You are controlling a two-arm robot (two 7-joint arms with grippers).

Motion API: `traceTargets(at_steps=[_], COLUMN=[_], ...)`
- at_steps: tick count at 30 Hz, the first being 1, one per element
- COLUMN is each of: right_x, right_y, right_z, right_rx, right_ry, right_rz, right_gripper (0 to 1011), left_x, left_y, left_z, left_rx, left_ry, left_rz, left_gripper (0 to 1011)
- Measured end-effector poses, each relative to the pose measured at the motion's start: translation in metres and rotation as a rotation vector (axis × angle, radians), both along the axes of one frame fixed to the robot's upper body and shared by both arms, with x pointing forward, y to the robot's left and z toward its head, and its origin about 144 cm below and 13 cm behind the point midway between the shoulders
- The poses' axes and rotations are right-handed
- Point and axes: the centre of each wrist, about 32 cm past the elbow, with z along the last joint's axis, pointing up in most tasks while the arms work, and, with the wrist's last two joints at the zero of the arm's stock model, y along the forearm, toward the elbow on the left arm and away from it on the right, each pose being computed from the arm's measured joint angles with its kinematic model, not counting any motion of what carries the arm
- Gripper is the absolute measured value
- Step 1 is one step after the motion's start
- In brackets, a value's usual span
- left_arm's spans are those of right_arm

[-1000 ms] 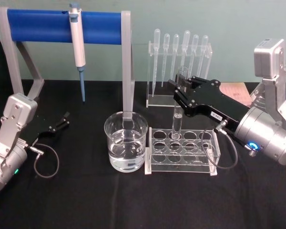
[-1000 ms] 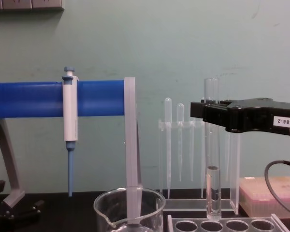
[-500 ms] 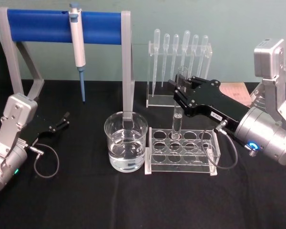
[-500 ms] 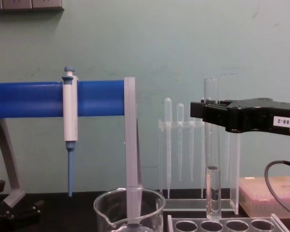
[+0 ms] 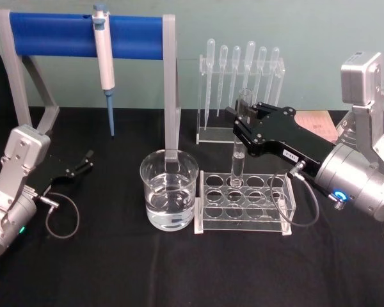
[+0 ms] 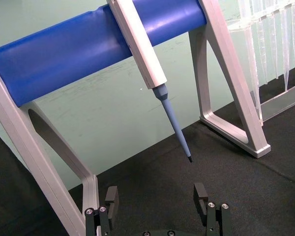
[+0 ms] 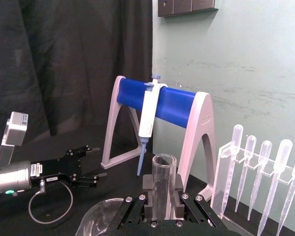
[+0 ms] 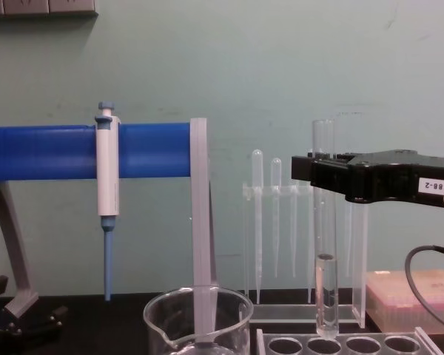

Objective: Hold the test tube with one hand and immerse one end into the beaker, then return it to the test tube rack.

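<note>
1 test tube (image 5: pixel 237 163) sits clamped in right tool (image 5: pixel 242 123).

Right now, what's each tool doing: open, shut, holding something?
Left tool: open, holding nothing, low over the table on the left.
Right tool: shut on the test tube, upright over the rack.

A white-and-blue pipette (image 5: pixel 104 57) hangs from a blue-barred grey stand (image 5: pixel 51 35) at far left, and clear plastic bulb-topped pipettes (image 5: pixel 249 64) stand in a clear acrylic holder (image 5: pixel 208 135) farther right.
</note>
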Motion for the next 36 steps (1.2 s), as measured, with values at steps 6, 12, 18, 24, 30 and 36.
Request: traceTargets(at_steps=[6,12,18,24,30,36], right_x=[0.0000,0.0000,0.0000,0.0000,0.0000,0.0000], right_y=[0.0000,0.0000,0.0000,0.0000,0.0000,0.0000], right_z=[0.0000,0.0000,0.0000,0.0000,0.0000,0.0000], right_rx=[0.000,0.000,0.000,0.000,0.000,0.000], right_ry=[0.000,0.000,0.000,0.000,0.000,0.000], right_rz=[0.000,0.000,0.000,0.000,0.000,0.000], right_gripper=[226,226,226,226,226,226], left_x=[0.0000,0.0000,0.0000,0.0000,0.0000,0.0000], left_y=[0.0000,0.0000,0.0000,0.0000,0.0000,0.0000], left_z=[0.0000,0.0000,0.0000,0.0000,0.0000,0.0000], left_rx=[0.000,0.000,0.000,0.000,0.000,0.000], left_ry=[0.000,0.000,0.000,0.000,0.000,0.000], left_rz=[0.000,0.000,0.000,0.000,0.000,0.000], left_gripper=[1000,1000,1000,1000,1000,1000])
